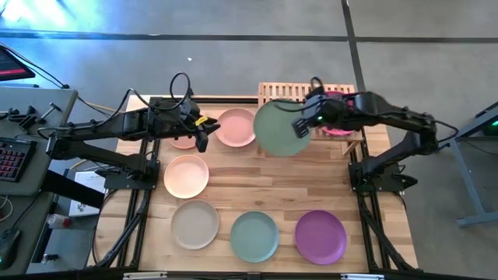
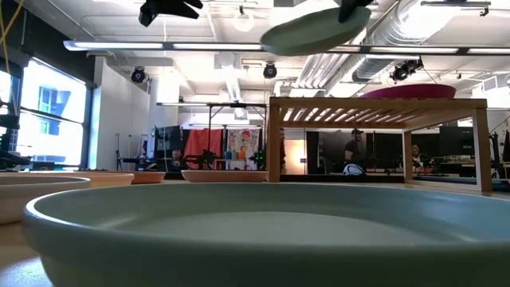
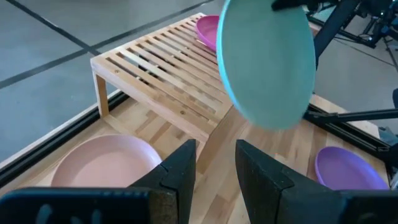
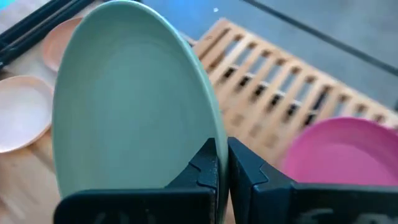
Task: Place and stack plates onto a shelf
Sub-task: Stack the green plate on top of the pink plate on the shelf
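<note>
My right gripper (image 1: pixel 302 126) is shut on a mint green plate (image 1: pixel 278 128) held in the air over the left front part of the slatted wooden shelf (image 1: pixel 274 92). A magenta plate (image 1: pixel 341 118) lies on the shelf's right half (image 4: pixel 339 152). My left gripper (image 1: pixel 204 134) hovers open and holding nothing, above the table beside a pink plate (image 1: pixel 236 127) and over a peach one (image 1: pixel 182 142). Flat on the table lie a peach plate (image 1: pixel 186 176), a beige plate (image 1: pixel 194 224), a teal plate (image 1: pixel 254 236) and a purple plate (image 1: pixel 320 236). My right gripper pinches the mint green plate's rim (image 4: pixel 211 134) between its two fingers (image 4: pixel 202 168), one on each face, on the side toward the table's right. The fingers come slanting down from the right. The plate (image 2: pixel 315 32) is lifted clear, slightly tilted, higher than the shelf top (image 2: pixel 374 104).
The shelf's left half (image 3: pixel 155 68) is bare slats. Black frame rails run along the table's left and right sides (image 1: pixel 373 210). Bare planks (image 1: pixel 272 187) lie between the shelf and the near row of plates.
</note>
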Robot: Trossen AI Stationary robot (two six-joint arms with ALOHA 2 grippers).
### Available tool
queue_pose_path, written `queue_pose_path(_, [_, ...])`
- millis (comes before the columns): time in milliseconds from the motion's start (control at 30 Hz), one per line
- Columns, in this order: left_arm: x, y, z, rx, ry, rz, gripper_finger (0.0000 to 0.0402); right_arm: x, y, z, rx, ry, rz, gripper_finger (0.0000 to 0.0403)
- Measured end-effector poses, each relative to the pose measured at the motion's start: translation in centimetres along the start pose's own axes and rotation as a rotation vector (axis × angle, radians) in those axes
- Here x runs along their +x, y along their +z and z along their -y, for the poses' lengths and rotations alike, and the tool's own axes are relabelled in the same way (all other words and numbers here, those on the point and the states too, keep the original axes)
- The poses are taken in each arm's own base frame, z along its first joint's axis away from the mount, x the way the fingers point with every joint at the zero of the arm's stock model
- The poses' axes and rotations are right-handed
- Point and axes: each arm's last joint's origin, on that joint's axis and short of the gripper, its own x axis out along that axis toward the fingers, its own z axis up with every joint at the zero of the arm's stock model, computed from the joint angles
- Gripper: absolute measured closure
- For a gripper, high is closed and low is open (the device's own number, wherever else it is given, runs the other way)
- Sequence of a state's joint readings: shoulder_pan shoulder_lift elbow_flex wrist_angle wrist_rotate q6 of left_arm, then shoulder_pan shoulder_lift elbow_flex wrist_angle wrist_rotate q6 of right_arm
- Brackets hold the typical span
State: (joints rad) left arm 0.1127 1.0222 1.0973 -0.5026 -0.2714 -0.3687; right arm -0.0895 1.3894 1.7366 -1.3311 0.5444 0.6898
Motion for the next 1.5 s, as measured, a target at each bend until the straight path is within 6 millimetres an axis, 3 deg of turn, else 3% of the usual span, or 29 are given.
queue_pose_path(367, [0.0, 0.0, 0.0, 0.025, 0.0, 0.0, 0.03, -4.0, -1.1, 6.4, 0.098, -0.132, 0.089, 0.0402])
queue_pose_path(567, [0.0, 0.0, -0.1, 0.047, 0.005, 0.0, 0.03, -3.3, -4.3, 9.3, 0.256, -0.152, 0.127, 0.0402])
queue_pose_path(833, [0.2, 0.3, -0.8, 0.033, 0.039, 0.008, 0.03, -2.9, -8.6, 12.8, 0.599, -0.133, 0.234, 0.0403])
queue_pose_path(1133, [0.3, 0.4, -1.3, 0.065, 0.061, 0.012, 0.03, -1.3, -12.4, 14.5, 0.833, -0.178, 0.261, 0.0403])
queue_pose_path(1500, [0.3, 0.4, -1.3, 0.067, 0.061, 0.011, 0.03, 0.8, -14.8, 15.1, 0.995, -0.218, 0.257, 0.0403])
